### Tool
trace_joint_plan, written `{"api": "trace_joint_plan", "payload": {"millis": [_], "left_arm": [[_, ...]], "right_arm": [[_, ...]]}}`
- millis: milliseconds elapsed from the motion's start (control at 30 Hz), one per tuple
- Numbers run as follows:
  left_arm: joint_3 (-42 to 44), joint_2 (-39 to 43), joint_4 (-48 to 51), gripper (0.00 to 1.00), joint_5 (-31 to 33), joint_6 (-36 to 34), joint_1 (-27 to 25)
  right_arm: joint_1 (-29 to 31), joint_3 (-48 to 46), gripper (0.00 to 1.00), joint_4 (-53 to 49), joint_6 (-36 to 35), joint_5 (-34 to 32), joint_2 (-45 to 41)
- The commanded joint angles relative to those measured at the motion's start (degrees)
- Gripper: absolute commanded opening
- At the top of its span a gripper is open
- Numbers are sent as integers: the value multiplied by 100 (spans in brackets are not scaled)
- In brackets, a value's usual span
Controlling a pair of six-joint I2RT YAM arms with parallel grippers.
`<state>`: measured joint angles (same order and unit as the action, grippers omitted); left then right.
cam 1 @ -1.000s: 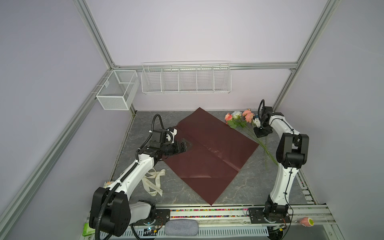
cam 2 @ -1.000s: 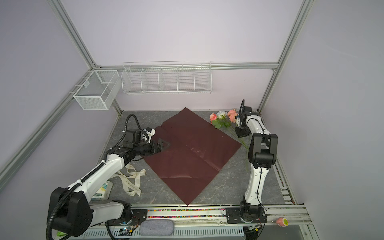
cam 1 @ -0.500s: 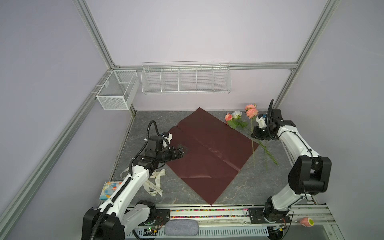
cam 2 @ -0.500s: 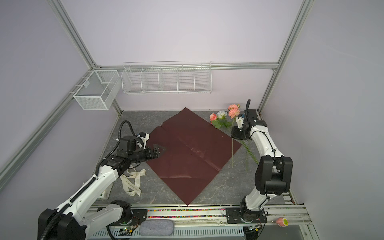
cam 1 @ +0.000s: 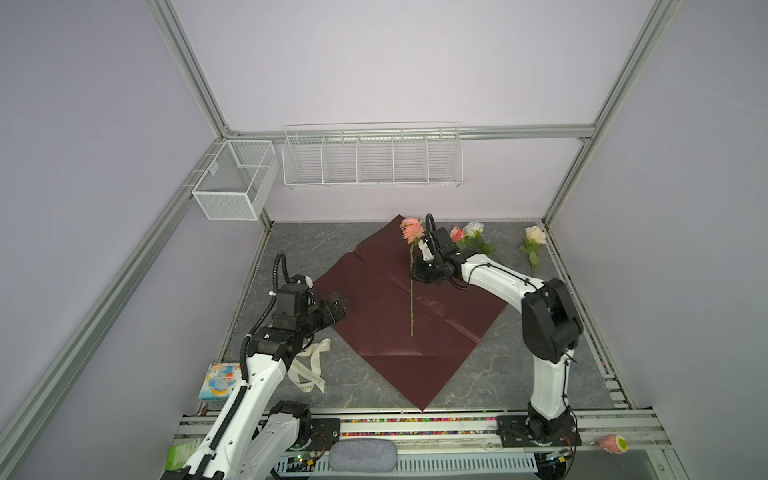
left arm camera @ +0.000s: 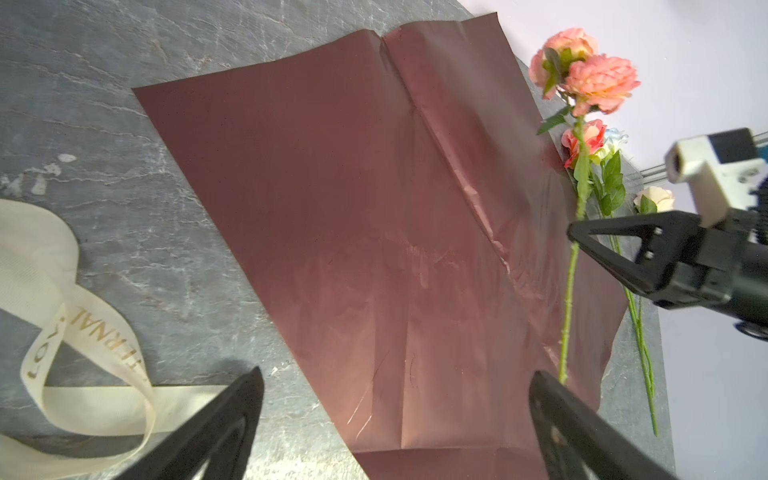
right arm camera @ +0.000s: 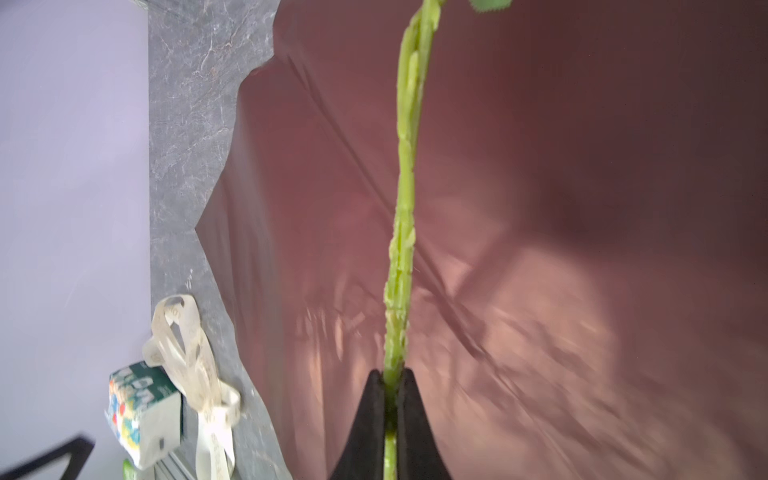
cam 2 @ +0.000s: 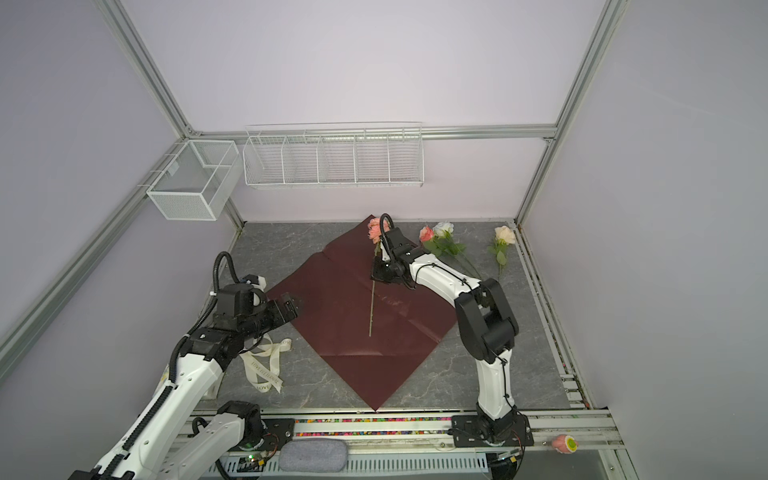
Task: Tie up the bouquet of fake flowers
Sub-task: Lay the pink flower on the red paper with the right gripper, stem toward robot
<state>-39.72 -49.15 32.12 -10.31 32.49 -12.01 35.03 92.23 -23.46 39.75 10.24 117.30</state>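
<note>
Your right gripper point(cam 1: 417, 274) is clenched on the green stem of a peach-pink rose point(cam 1: 412, 303), and the right wrist view shows the two fingers point(right arm camera: 374, 399) pressed against the stem from both sides. The rose is held over the back half of the dark red paper point(cam 1: 374, 299). Its bloom stands above the gripper toward the paper's back corner, and its stem runs down toward the paper's middle. Whether the stem's lower end touches the paper, you cannot tell.

The paper lies flat and creased in the middle of the tabletop point(cam 1: 291, 249), set as a diamond with one corner at the back edge and one at the front edge.

The other flowers are not gathered. A pink and a white-blue pair point(cam 1: 467, 235) lies just off the paper's back right side, and a cream one point(cam 1: 534, 237) lies in the back right corner, apart from the pair.

Your left gripper point(cam 1: 336, 307) is released, its jaws wide apart, hovering at the paper's left corner and holding nothing. A cream ribbon point(cam 1: 309, 365) lies looped near the front left, beside the left arm, with a small printed box point(cam 1: 218, 380) at the left edge.
</note>
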Motion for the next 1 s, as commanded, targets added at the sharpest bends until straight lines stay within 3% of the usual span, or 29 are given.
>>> {"api": "trace_joint_plan", "payload": {"millis": [0, 167, 333, 767, 967], "left_arm": [[127, 198, 393, 99, 160, 2, 23], [141, 342, 486, 99, 274, -44, 40], [97, 261, 508, 99, 345, -172, 41], [-74, 39, 551, 99, 402, -184, 58], [-45, 182, 629, 99, 469, -129, 58]], "right_arm": [[236, 534, 7, -116, 424, -441, 491], [420, 1151, 7, -483, 224, -803, 1229], [531, 1539, 7, -880, -121, -579, 1587], [627, 1704, 8, -1088, -906, -1004, 1415], [650, 1914, 7, -1322, -1103, -902, 1284]]}}
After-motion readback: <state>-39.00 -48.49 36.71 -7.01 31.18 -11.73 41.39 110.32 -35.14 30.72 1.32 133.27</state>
